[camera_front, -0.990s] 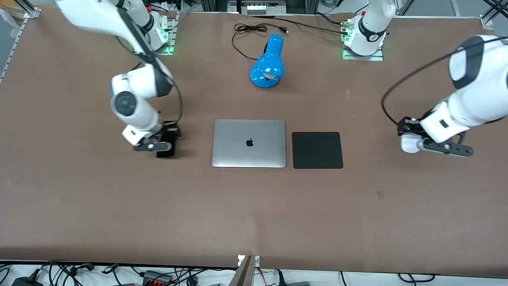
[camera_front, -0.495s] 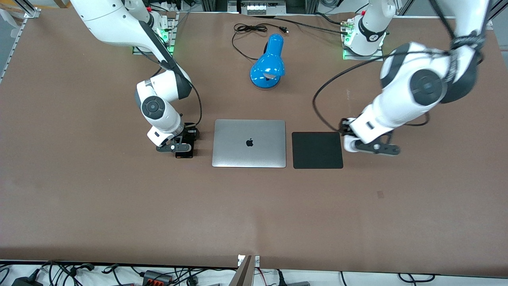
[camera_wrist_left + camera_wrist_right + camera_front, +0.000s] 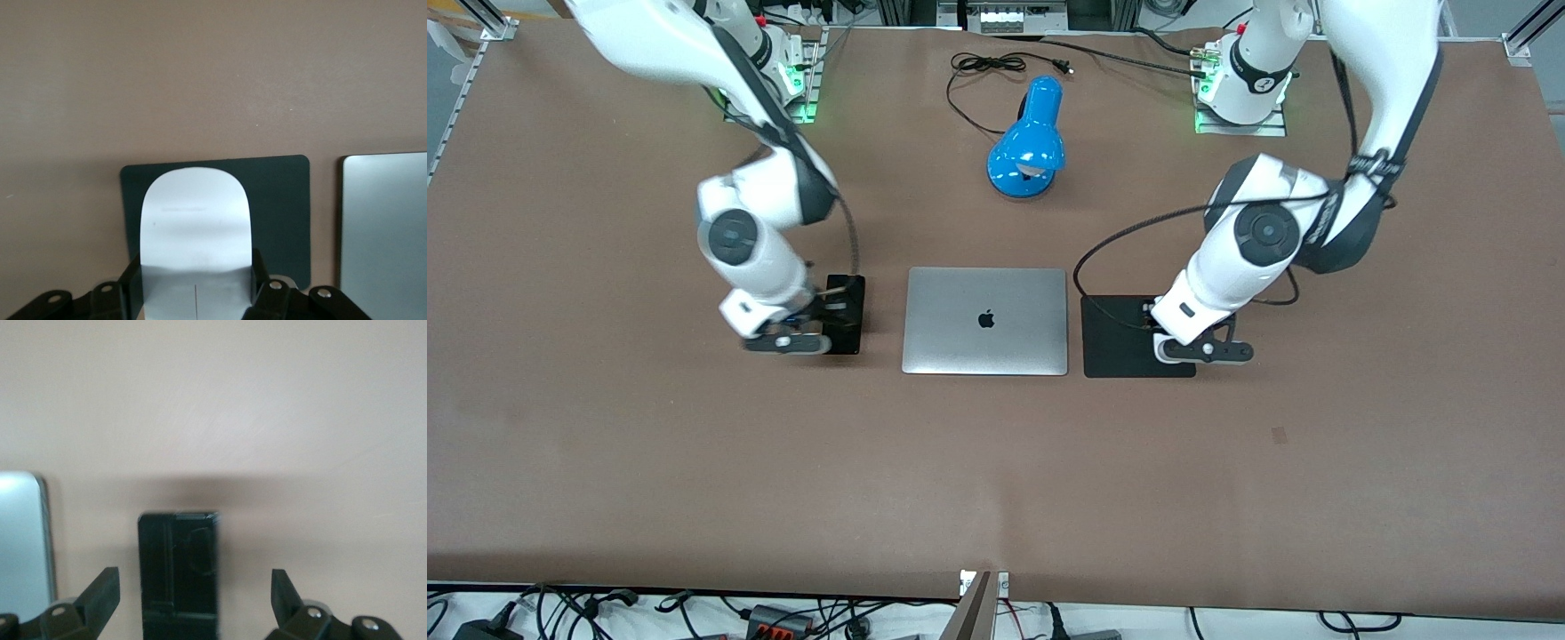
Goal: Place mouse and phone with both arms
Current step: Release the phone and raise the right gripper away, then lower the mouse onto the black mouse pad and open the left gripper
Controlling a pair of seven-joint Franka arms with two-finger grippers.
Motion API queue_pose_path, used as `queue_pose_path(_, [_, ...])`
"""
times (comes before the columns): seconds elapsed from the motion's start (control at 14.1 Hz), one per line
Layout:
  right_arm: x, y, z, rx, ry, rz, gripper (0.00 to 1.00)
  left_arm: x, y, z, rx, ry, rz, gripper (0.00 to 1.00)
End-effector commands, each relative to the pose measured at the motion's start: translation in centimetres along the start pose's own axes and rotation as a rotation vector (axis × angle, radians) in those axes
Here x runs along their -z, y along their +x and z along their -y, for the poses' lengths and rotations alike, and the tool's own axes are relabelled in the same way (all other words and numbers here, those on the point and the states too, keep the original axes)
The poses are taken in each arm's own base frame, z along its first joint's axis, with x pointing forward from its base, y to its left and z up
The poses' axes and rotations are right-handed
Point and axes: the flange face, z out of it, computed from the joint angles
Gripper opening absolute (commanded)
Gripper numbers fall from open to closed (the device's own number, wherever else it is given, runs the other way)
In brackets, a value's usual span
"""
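Left wrist view: left tool [image 3: 197,293] grips mouse [image 3: 195,240] over pad [image 3: 280,213]; lower flat. Right tool [image 3: 193,597] wide around phone [image 3: 178,577].

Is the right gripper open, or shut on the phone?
Open. In the right wrist view the right gripper has its fingers spread well clear of the phone, which lies on the table between them.

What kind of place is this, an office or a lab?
Likely a robotics lab staged as a desk: two bench-mounted arms, a brown-covered table holding a closed laptop, mouse pad and blue lamp, with loose cables along its edge.
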Motion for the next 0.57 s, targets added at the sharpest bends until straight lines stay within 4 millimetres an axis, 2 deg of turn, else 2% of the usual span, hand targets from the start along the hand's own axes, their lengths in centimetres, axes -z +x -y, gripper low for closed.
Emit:
queue_pose_path(0.0, [9.8,1.9,-6.1,-0.08,-0.007,-0.054,1.0,-3.9,0.3,0.1,0.008,-0.021,-0.031,0.29])
queue_pose_path(0.14, [15.6,3.0,-11.6,-0.102,-0.031,-0.037,1.0,-6.2,0.3,0.2,0.052,-0.033,-0.021,0.29])
queue_pose_path(0.28, [20.6,3.9,-16.3,-0.08,-0.048,-0.024,1.0,-8.0,0.0,0.3,0.038,-0.023,-0.007,0.29])
queue_pose_path(0.42, [25.3,3.3,-20.1,-0.118,-0.064,0.004,1.0,-9.0,-0.2,0.5,0.0,0.014,-0.01,0.29])
queue_pose_path(0.49, [27.4,2.3,-21.2,-0.119,-0.067,0.04,1.0,-9.2,-0.2,0.4,0.001,0.02,-0.01,0.3])
